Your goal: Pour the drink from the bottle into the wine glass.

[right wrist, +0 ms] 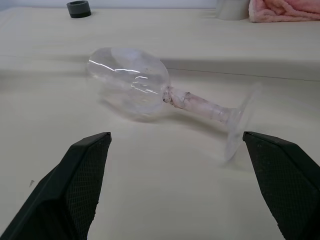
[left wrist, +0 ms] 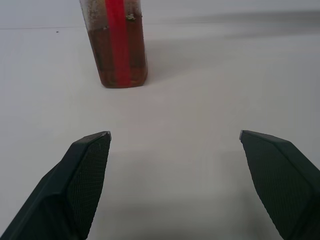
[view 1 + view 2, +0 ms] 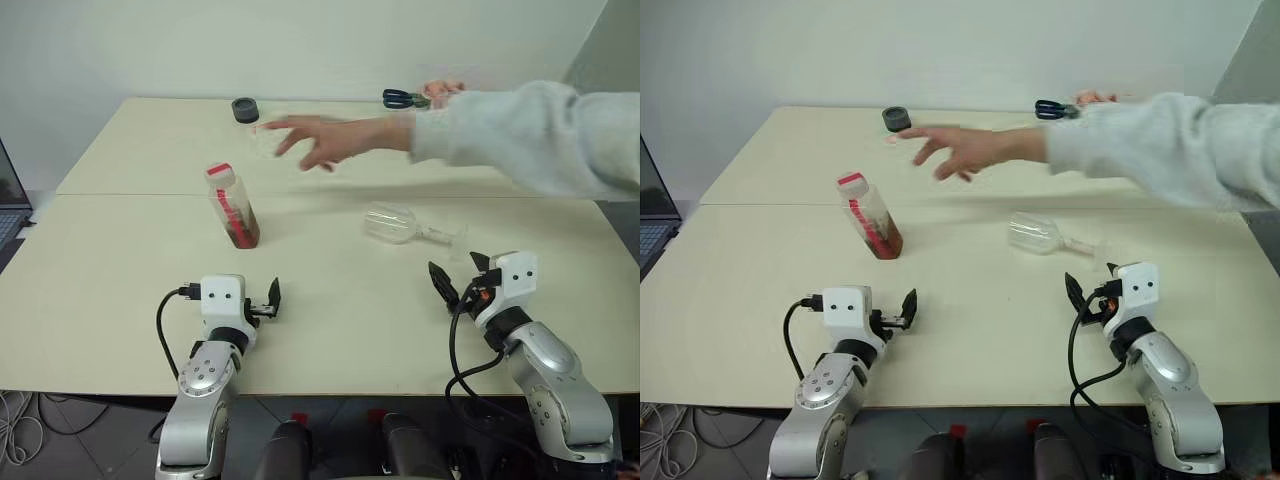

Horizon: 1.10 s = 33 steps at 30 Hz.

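Pale cream bench (image 3: 330,330) under me against a white wall, a person's hand (image 3: 325,140) reaching across well beyond my tools. One bottle (image 3: 233,206) stands upright ahead of my left tool (image 2: 175,137), reddish-brown drink (image 2: 102,57) low inside it. One wine glass (image 1: 150,90) lies empty on its side ahead of my right tool (image 1: 176,136); both tools released, jaws wide apart.

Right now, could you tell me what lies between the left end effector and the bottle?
Nothing: bare table separates the left end effector from the bottle, seen in the left wrist view.
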Available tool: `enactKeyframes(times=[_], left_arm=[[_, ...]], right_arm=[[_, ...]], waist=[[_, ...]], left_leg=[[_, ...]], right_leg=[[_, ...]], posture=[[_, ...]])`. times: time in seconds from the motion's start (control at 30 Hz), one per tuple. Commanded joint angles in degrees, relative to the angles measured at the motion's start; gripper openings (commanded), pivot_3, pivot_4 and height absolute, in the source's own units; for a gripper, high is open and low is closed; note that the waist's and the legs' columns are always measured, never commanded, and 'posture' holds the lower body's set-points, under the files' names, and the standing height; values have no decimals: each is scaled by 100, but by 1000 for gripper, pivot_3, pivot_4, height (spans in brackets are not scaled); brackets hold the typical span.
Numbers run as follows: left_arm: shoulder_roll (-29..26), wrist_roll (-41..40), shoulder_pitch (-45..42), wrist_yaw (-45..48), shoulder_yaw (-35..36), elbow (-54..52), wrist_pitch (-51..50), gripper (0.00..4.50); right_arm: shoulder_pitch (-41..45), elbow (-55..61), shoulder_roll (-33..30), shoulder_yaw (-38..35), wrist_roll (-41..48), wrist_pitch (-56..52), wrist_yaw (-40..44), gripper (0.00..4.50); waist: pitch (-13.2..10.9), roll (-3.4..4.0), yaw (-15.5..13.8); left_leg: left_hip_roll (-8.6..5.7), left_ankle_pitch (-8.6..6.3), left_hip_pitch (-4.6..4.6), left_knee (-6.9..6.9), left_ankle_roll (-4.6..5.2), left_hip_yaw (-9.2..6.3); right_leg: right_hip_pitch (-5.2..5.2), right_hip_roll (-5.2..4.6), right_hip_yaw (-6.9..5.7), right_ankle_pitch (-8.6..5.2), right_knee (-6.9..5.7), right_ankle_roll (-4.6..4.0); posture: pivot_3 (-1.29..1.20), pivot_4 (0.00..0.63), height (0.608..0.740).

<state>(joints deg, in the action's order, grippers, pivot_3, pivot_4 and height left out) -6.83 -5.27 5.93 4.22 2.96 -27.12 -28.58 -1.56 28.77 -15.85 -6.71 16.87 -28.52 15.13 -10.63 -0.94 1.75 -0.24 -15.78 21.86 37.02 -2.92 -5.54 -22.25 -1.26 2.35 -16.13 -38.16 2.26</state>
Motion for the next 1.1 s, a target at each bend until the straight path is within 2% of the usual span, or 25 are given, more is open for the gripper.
enactKeyframes(times=[0.03, 0.43, 0.8, 0.9, 1.1], left_arm=[[-26, 26, 0, -57, 87, -325, 42, 4460], [31, 141, -45, -392, 407, -360, 239, 4460], [43, 111, -72, -356, 365, -305, 272, 4460], [63, 140, -238, -438, 414, -160, 285, 4460], [62, 146, -721, -594, 595, 220, 358, 4460]], right_arm=[[19, 141, -35, -59, 2, 80, -14, 4500], [18, 158, -35, -86, 6, 132, -36, 4500], [84, 157, -102, -106, 54, 113, 45, 4500], [412, 313, -459, -99, 525, -16, 695, 4500], [1637, 398, -1255, -120, 2700, -1151, 2228, 4500]], waist=[[0, 0, 0], [1, -1, 0], [2, -1, 0], [1, -1, 0], [1, -3, 5]], left_leg=[[0, 0, 0, 0, 0, 0], [0, 0, -1, 3, 0, 1], [-1, 1, -2, 3, 1, 1], [-2, 1, -2, 6, 1, 3], [-4, 5, -15, 20, 8, 2]], right_leg=[[0, 0, 0, 0, 0, 0], [0, 0, 0, 0, -3, 0], [0, 0, 0, 0, -6, 0], [1, 0, 2, 1, -7, 1], [3, 3, 1, 3, -46, 3]], posture=[[0, 150, 740], [0, 150, 740], [0, 150, 740], [0, 150, 740], [0, 150, 740]])
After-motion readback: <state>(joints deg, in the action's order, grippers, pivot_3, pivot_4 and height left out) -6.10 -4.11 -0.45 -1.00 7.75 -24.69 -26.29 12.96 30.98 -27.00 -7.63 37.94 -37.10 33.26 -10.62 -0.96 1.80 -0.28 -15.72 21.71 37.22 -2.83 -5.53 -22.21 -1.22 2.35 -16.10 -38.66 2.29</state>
